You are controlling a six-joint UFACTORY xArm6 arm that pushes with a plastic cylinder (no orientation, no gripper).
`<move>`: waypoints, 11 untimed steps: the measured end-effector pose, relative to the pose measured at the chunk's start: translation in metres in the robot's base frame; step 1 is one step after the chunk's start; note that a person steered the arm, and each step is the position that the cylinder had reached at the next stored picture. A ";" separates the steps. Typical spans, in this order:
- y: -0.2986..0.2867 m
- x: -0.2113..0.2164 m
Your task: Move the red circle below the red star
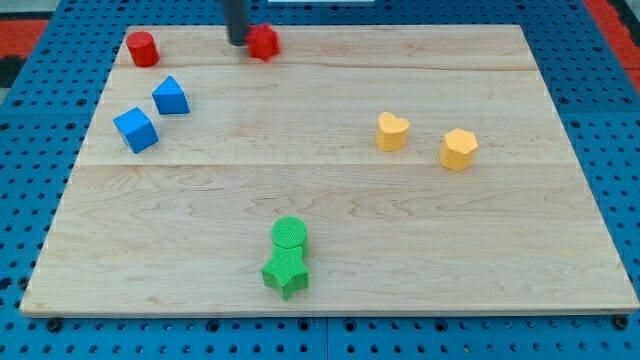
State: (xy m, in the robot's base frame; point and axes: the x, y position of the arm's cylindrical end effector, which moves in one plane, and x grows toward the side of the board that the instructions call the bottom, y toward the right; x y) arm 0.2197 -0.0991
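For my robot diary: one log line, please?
tip touching red star's left | red circle far left, untouched | task not done

Board (pixel 330 240): pale wood, lengthwise grain, faint plank seams. All places below are relative to the board.

Top-left corner: red circle (pixel 142 48), solid red. Top edge, left of centre: red star (pixel 264 42), same red, with my tip (pixel 238 43) dark grey-black just on its left.

Left side: blue triangular block (pixel 170 96) and blue cube (pixel 135 129), both plain bright blue.

Right of centre: yellow heart (pixel 392 131) and yellow hexagon (pixel 459 148), matching warm yellow.

Bottom centre: green circle (pixel 289 234) and green star (pixel 285 270), bright green, fine ribbed stripe texture.

Around the board: blue pegboard (pixel 40 150), regular dark hole grid.
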 end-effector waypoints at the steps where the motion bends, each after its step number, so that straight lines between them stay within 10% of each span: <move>1: -0.059 -0.028; 4: -0.187 0.018; 6: -0.064 0.025; 8: -0.103 0.051; 10: 0.039 0.048; 11: 0.051 0.110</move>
